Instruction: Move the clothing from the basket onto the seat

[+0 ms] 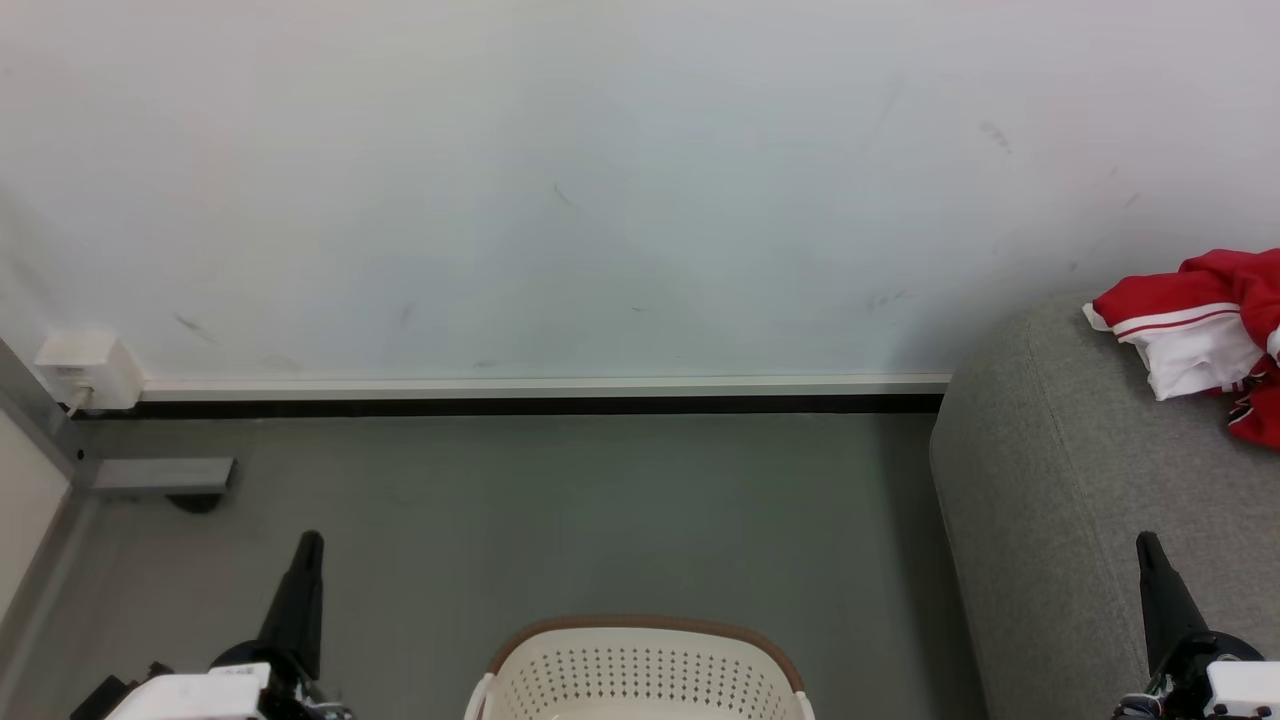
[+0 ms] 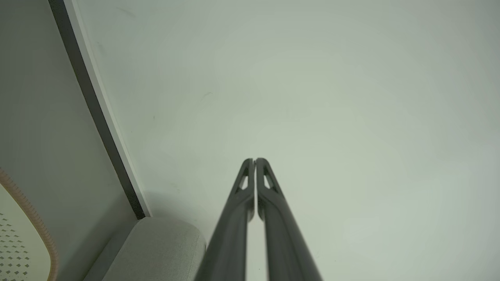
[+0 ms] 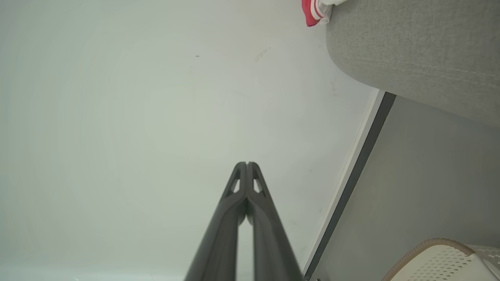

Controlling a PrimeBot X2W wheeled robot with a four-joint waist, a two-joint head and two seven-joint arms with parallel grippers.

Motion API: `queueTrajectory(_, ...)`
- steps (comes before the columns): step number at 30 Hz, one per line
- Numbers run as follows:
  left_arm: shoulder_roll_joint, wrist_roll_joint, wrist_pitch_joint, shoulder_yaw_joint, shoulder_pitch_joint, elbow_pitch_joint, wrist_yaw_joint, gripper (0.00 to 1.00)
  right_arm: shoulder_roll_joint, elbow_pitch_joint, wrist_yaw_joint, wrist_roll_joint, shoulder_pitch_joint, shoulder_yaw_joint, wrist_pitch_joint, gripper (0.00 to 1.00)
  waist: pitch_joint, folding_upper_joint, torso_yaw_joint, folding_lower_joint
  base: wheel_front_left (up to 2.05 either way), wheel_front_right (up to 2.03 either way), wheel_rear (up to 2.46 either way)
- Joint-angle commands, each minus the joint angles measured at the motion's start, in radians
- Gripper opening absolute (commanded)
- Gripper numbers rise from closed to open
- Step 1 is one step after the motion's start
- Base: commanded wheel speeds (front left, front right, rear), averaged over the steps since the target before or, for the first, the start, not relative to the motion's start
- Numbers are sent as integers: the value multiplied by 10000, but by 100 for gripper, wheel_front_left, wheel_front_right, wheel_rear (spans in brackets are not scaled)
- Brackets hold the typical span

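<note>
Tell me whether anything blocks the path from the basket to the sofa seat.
Nothing visible does. Just grey floor lies between the basket and the seat on its right. Red-and-white clothing already lies on the seat's far side.

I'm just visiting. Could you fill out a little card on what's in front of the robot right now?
sofa: light grey, at right
clothing: red-and-white heap lying on sofa
basket: cream, perforated, on floor at bottom centre; contents out of sight
left gripper: shut, empty
right gripper: shut, empty
</note>
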Motion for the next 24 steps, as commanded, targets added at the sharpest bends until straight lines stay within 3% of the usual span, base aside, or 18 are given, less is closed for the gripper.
queueTrajectory(1, 15, -140, 38, 22, -77, -34, -50, 0, 7, -52, -21, -4, -130, -49, 4, 0, -1, -1, 0, -1, 0, 0, 0)
queueTrajectory(24, 16, -142, 36, 20, -76, -36, -50, 0, 20, -51, -21, -24, -131, -62, 23, 0, -1, -1, 0, -1, 0, 0, 0)
